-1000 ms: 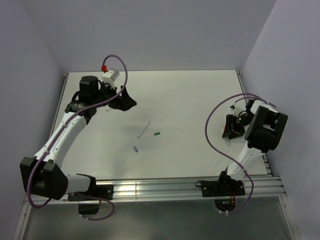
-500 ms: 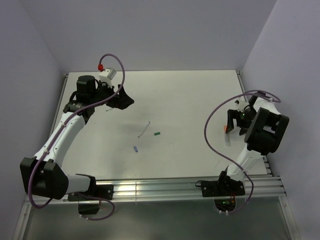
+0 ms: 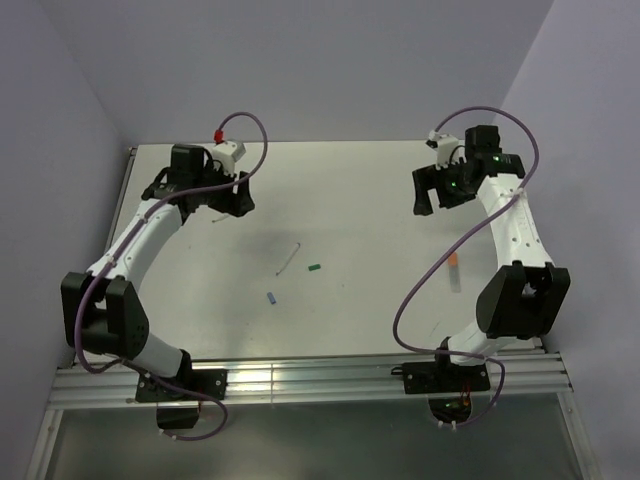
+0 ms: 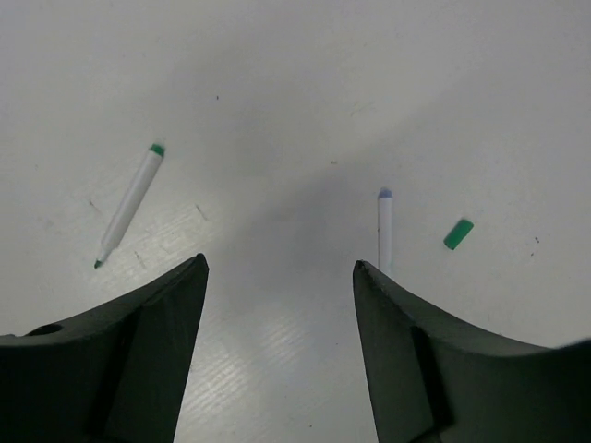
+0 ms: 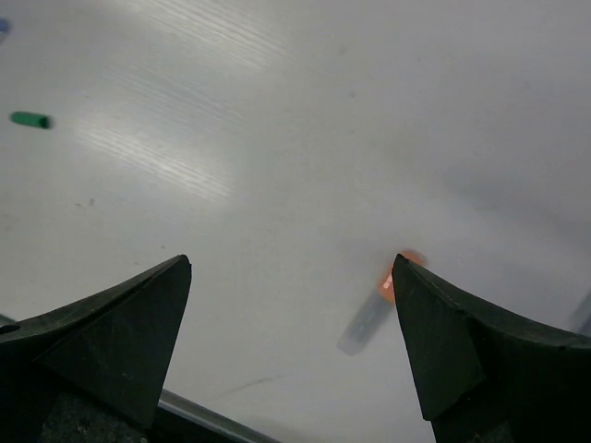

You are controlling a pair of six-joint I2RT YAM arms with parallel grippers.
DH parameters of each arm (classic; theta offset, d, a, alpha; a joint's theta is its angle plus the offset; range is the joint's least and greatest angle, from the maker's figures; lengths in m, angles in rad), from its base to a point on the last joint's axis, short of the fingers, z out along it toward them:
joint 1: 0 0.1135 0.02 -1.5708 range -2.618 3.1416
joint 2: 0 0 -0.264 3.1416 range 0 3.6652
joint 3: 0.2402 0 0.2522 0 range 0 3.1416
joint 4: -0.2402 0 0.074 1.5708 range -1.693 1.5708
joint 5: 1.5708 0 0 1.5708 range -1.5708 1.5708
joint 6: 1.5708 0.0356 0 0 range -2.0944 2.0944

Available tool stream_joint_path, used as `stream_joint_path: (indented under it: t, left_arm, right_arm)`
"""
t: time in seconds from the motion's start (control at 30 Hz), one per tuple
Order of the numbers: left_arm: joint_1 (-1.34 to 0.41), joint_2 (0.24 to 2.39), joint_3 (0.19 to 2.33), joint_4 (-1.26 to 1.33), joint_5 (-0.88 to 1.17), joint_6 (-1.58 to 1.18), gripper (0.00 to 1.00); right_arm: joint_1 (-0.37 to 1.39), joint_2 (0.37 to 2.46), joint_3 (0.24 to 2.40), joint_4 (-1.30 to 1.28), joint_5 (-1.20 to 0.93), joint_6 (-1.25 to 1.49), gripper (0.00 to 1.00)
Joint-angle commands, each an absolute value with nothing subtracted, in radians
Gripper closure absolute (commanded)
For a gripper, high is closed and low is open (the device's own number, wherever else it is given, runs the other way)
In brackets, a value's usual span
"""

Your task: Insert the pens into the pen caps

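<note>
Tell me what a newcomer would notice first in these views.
The left tool and right tool hang open and empty over the far half of the white table, one at each side. Mid-table lie a thin pen beside a green cap, a blue cap closer to the near edge, and an orange-ended pen on the right side.

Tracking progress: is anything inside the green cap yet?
No pen sits in the green cap; it lies apart, beside the blue-ended pen. Its hollow cannot be seen.

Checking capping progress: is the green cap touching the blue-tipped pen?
Apart. The left wrist view shows a clear gap between the green cap and the blue-tipped pen, which lie side by side.
</note>
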State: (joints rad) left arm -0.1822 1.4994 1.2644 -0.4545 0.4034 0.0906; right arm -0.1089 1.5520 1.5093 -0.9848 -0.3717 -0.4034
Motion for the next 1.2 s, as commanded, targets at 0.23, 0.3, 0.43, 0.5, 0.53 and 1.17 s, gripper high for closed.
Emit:
stream_joint_path:
  t: [0.23,0.3,0.43,0.5,0.53,1.17]
  left_arm:
    - [-0.429,1.753,1.307,-0.497,0.239,0.091,0.42]
    - [-0.452,1.822,1.348,-0.524,0.219,0.077,0.46]
    - [-0.494,1.885,1.388,-0.528,0.196,0.057,0.49]
    - [-0.517,1.913,1.405,-0.532,0.177,0.049,0.5]
    - [-0.525,1.922,1.408,-0.538,0.173,0.049,0.5]
    - [-0.687,1.954,1.246,-0.517,0.006,0.107,0.79]
  right_arm:
    - [-0.071,1.566,1.519,-0.989,-0.493,-0.284,0.03]
    - [-0.071,1.546,1.499,-0.983,-0.45,-0.291,0.03]
    - [-0.074,1.503,1.448,-0.97,-0.419,-0.305,0.02]
    - [-0.074,1.491,1.427,-0.969,-0.416,-0.31,0.02]
    - [-0.074,1.483,1.422,-0.966,-0.408,-0.31,0.02]
    - [-0.084,1.545,1.437,-0.951,-0.491,-0.258,0.0]
